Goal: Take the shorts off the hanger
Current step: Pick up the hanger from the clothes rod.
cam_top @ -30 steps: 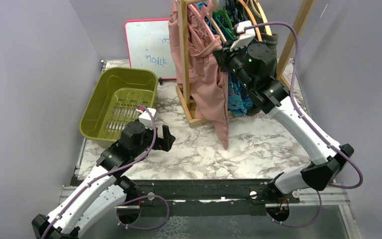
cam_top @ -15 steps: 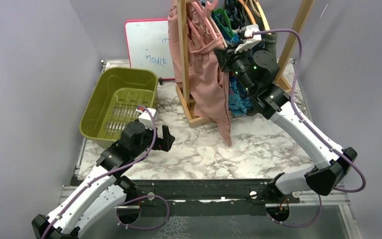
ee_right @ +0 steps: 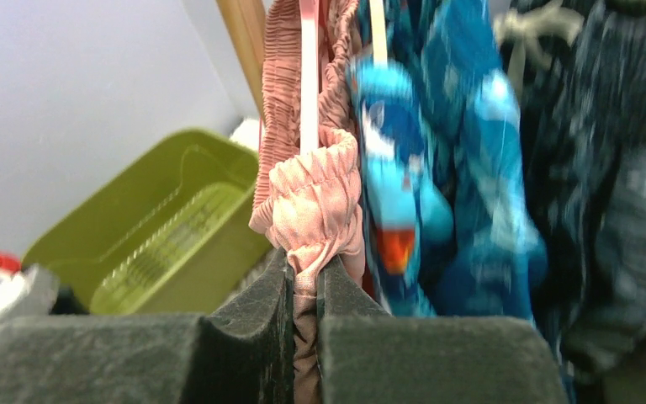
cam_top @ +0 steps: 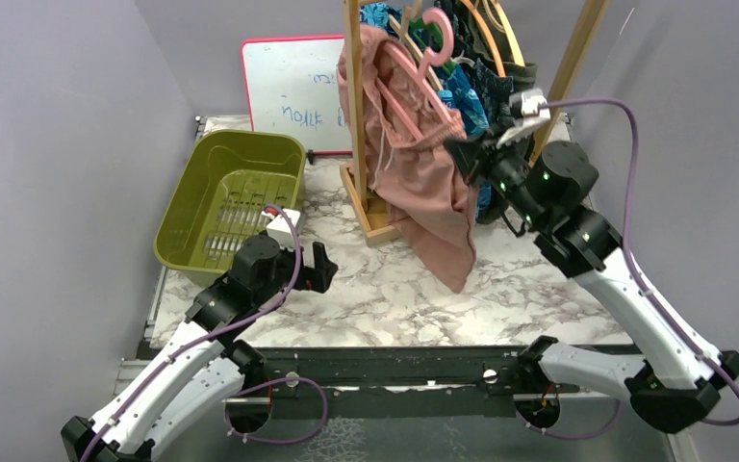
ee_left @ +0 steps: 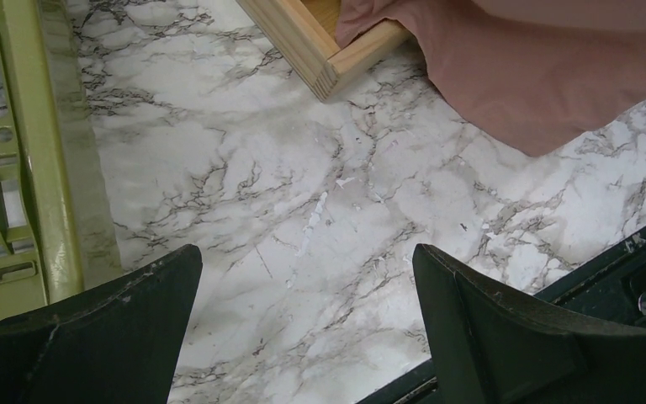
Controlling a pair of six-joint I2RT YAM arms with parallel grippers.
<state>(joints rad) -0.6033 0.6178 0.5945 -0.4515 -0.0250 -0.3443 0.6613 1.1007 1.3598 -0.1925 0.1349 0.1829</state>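
Closest in, my left gripper (cam_top: pixel 319 268) hovers low over the marble table (cam_top: pixel 539 289), fingers spread wide and holding nothing. It sits near the green basket (cam_top: pixel 181 207) and well apart from the clothes. Farther out, my right gripper (ee_right: pixel 304 273) is the one that matters: its fingers are pressed together on a bunched fold of the dusty pink shorts (cam_top: pixel 435 197), at the gathered waistband. From that pinch the cloth runs up and to my left onto the pink hanger (cam_top: pixel 412 77), while the legs drop toward the table. The long axis is therefore close to vertical, waist up and hem down. I judge the pull has to go away from the hanger, back toward me. Behind, on the wooden rack (cam_top: pixel 353 106), hang the blue and dark shorts (cam_top: pixel 467 96).
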